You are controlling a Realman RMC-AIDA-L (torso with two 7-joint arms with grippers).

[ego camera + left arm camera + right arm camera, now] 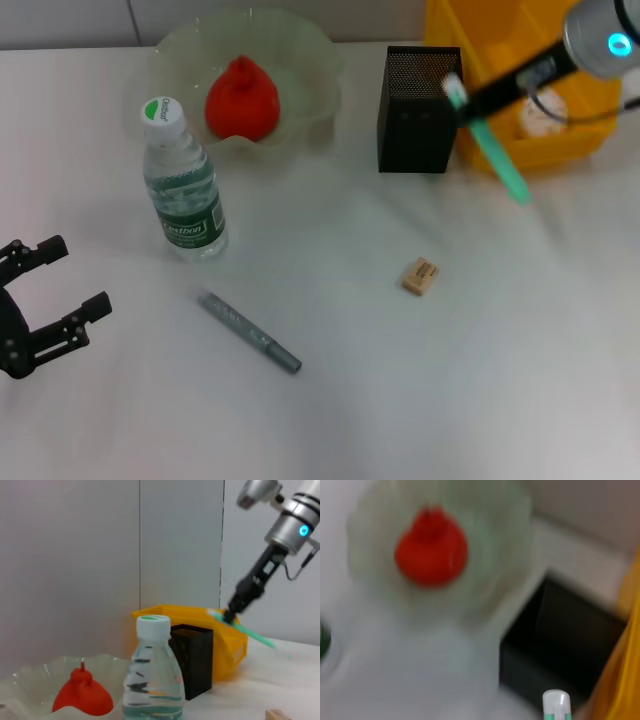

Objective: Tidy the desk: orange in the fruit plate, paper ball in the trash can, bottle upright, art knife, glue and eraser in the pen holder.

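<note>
My right gripper (472, 100) is shut on the glue (495, 152), a teal stick with a white cap, held tilted in the air just right of the pen holder (418, 97). The same glue (250, 632) also shows in the left wrist view. The orange (241, 98) lies in the fruit plate (310, 50). To the plate's front left the bottle (184, 185) stands upright. On the table lie the grey art knife (250, 333) and the tan eraser (420, 276). The paper ball (545, 112) sits inside the yellow trash can (500, 30). At the lower left my left gripper (80, 275) rests open, holding nothing.
The white tabletop (480, 380) stretches in front of the eraser and the knife. A grey wall (100, 555) runs behind the table. The trash can stands close against the pen holder's right side.
</note>
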